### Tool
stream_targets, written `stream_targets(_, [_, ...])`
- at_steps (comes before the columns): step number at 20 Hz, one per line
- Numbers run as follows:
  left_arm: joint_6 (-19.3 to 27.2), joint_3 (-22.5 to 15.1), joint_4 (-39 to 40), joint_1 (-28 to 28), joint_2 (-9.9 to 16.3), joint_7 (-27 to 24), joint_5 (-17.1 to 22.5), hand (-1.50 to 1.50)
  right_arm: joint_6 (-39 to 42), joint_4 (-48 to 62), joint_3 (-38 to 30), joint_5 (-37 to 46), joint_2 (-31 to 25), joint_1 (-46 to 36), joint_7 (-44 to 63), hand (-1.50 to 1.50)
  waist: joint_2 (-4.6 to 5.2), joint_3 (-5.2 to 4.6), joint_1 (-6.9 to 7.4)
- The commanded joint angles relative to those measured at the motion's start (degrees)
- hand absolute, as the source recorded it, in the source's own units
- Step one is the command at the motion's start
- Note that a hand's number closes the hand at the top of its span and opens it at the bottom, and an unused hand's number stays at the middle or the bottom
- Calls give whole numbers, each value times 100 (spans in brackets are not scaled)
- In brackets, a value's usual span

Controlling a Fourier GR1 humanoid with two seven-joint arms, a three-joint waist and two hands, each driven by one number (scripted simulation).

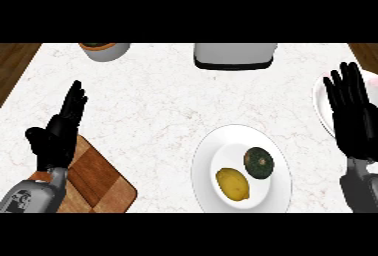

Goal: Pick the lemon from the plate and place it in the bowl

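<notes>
A yellow lemon (pixel 234 184) lies on a white plate (pixel 221 150) at the lower middle, beside a dark green round fruit (pixel 259 162). The white bowl (pixel 319 97) sits at the right edge, mostly hidden behind my right hand (pixel 353 117). That hand is open, fingers straight and pointing away from me, up and to the right of the plate and apart from the lemon. My left hand (pixel 57 132) rests open at the left, fingers up, above a wooden cutting board.
A wooden cutting board (pixel 96 180) lies at the lower left under my left forearm. A grey toaster-like appliance (pixel 235 55) stands at the back middle. A grey pot with an orange rim (pixel 105 50) sits at the back left. Dark wood borders the marble counter.
</notes>
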Motion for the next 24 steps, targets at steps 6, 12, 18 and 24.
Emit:
stream_targets(6, [-217, -174, -247, -608, 240, -129, -345, 0, 3274, 30, 1933, -1039, 423, -928, 244, 150, 239, -73, 1013])
stream_targets(12, [-124, -300, -108, -514, 64, 31, -415, 0, 5125, 1741, 1655, -617, -127, -1104, -1547, -150, 206, -121, 458])
stream_targets(18, [-126, -208, -40, -731, 157, 289, -473, 0, 6325, 2085, 1646, 720, -808, -2009, -2865, -150, 141, -134, 326])
stream_targets(24, [-236, -50, 208, -777, 201, 236, -411, 0, 6033, 1727, 2231, 2059, -1169, -2727, -3097, -150, 139, -151, 263])
